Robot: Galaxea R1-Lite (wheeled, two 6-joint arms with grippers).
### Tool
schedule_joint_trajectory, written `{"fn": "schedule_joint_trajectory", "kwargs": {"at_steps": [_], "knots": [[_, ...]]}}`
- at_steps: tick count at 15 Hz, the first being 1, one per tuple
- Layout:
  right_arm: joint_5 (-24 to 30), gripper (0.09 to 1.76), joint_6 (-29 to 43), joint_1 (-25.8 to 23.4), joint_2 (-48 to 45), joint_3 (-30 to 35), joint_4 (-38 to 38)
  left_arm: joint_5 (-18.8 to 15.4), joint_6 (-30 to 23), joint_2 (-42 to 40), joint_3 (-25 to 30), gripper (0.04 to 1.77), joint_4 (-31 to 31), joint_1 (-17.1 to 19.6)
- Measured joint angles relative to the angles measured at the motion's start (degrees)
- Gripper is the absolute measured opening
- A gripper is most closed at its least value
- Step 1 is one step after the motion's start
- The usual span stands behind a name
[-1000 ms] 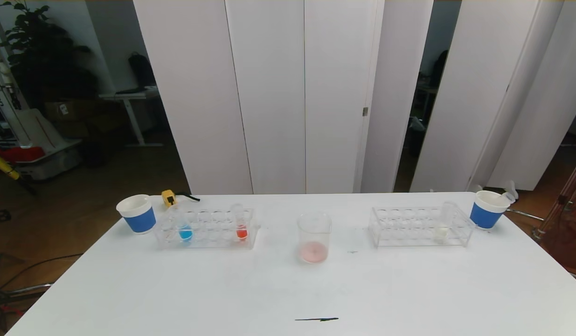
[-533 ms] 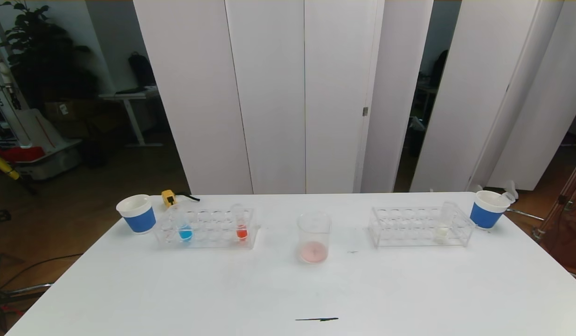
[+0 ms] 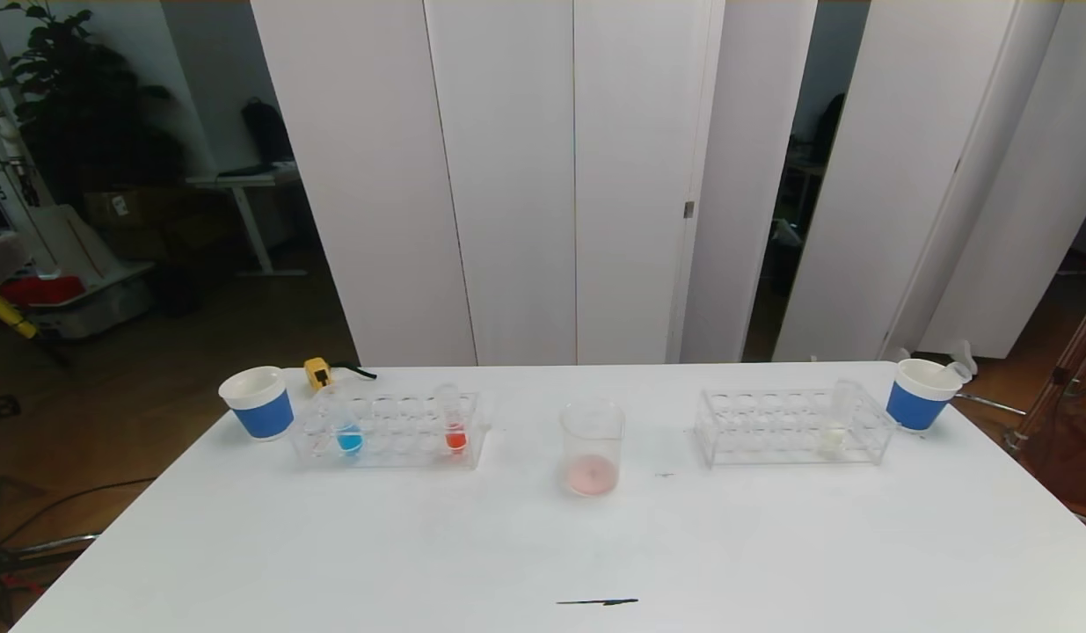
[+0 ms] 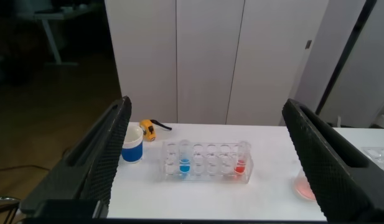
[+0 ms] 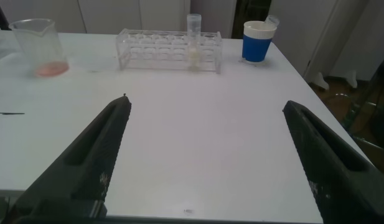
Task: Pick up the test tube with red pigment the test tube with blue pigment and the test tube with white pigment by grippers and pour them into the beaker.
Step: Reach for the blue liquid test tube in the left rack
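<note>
- Nearest, the left pincer [image 4: 204, 155] and the right pincer [image 5: 204, 155] both gaped wide, grasping nothing, back from the white counter [image 3: 543, 545].
- Farther, the clear glass beaker [image 3: 592, 447] held pinkish liquid.
- Blue-liquid test tube [image 3: 348, 426] and red-liquid test tube [image 3: 455, 420] stood racked left; milky-white test tube [image 3: 833, 422] racked right.

Cut off or unclear:
- Left gripper [image 4: 204, 155]: fingers run past the frame edge; absent from the head view.
- Right gripper [image 5: 207, 155]: likewise.
- Beaker [image 4: 307, 186]: partly hidden behind the left gripper's right finger [image 4: 332, 158] in the left wrist view only.
- Small mark right of the beaker: too small to identify.
</note>
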Motion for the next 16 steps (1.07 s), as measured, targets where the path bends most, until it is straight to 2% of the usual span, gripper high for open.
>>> {"fn": "schedule_joint_trajectory", "kwargs": {"at_steps": [2,9,12,16], "knots": [[0.0,1.75,0.0,0.0,0.0,0.0,0.0,-0.2,-0.1,5.0,1.1,1.73,-4.1,0.0],[0.0,1.75,0.0,0.0,0.0,0.0,0.0,-0.8,-0.1,15.9,4.9,1.73,-12.2,0.0],[0.0,1.75,0.0,0.0,0.0,0.0,0.0,-0.7,0.0,21.1,8.4,1.73,-20.4,-0.2],[0.0,1.75,0.0,0.0,0.0,0.0,0.0,-0.9,0.0,29.0,15.7,1.73,-33.1,-0.3]]}}
